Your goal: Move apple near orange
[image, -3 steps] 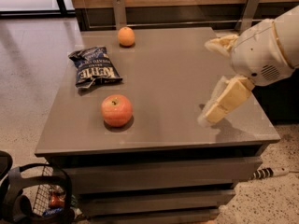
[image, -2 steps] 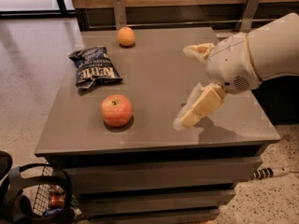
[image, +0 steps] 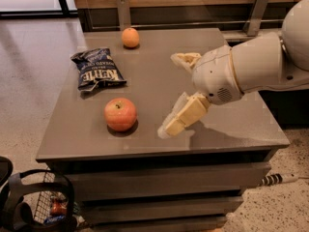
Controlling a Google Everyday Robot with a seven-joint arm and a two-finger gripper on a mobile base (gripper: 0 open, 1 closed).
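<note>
Compared with one second before, your gripper (image: 170, 94) has travelled from the right edge of the table (image: 231, 129) toward its middle, and it now hangs low over the grey top. Its fingers (image: 186, 114) are spread wide apart and hold nothing. The apple (image: 120, 114) lies just to the left of the gripper, a little toward the front edge, near the tip of the nearer finger but not touching it. The apple has not moved from its place, so I judge that the approach is almost finished and the grasp is not yet made. The wide opening looks enough to take the apple between the jaws. Farther back on the left of the gripper lies a dark chip bag (image: 96, 69), also unmoved. It is close to the way that the apple must go, so you should watch it. The orange (image: 130, 37) sits farthest from the gripper, behind and to the left, near the back edge, well apart from the apple.
</note>
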